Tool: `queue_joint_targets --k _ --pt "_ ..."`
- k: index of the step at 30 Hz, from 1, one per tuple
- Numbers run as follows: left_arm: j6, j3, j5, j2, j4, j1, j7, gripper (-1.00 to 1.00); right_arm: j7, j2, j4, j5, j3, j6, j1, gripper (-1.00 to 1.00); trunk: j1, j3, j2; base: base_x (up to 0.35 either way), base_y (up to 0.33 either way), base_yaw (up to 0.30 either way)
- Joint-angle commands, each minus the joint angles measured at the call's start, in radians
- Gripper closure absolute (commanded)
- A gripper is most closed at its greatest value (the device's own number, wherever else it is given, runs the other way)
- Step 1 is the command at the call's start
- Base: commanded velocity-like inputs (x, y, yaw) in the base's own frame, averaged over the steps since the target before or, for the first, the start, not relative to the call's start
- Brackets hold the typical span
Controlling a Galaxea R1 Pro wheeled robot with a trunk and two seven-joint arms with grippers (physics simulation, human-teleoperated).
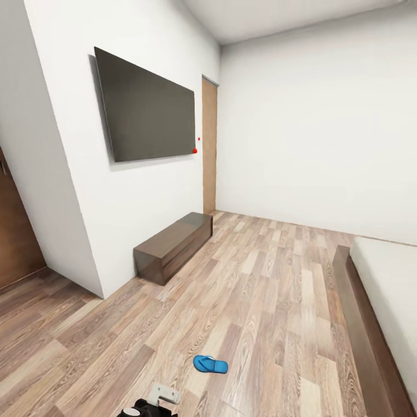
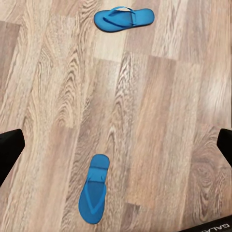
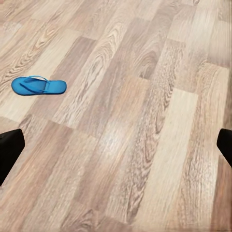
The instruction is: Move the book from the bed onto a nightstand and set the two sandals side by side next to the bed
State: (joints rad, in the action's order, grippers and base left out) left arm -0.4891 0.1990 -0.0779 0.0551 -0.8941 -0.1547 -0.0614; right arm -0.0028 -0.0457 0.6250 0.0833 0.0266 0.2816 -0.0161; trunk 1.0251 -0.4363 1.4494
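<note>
Two blue sandals lie well apart on the wood floor [image 1: 272, 289], away from the bed [image 1: 370, 324]. Under the left gripper [image 2: 116, 145], the near sandal [image 2: 94, 188] sits between the wide-open, empty fingers [image 2: 9, 150], its long axis running across their closing line. The far sandal [image 2: 124, 18] lies crosswise beyond. The right gripper [image 3: 116, 145] is also wide open and empty. The left arm looks nearer, so it should descend there.
</note>
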Motion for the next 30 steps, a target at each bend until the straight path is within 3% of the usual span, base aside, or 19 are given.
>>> queue_joint_targets --k 1,23,30 --pt "-0.005 -0.001 -0.008 0.000 -0.002 0.000 -0.006 -1.00 0.000 0.000 -0.001 0.009 -0.002 0.003 -0.001 -1.00 0.000 -0.001 0.001 -0.002 0.020 -0.171" --pt "-0.004 -0.001 -0.007 0.000 -0.004 0.000 -0.007 -1.00 -0.001 0.000 -0.001 0.009 -0.001 0.002 -0.001 -1.00 0.000 0.001 0.001 -0.042 0.062 -0.024" --pt "-0.005 -0.005 -0.005 -0.001 -0.043 0.000 -0.007 -1.00 0.001 0.000 -0.001 0.009 0.000 0.002 -0.001 -1.00 0.000 0.001 0.001 -0.008 0.006 0.000"
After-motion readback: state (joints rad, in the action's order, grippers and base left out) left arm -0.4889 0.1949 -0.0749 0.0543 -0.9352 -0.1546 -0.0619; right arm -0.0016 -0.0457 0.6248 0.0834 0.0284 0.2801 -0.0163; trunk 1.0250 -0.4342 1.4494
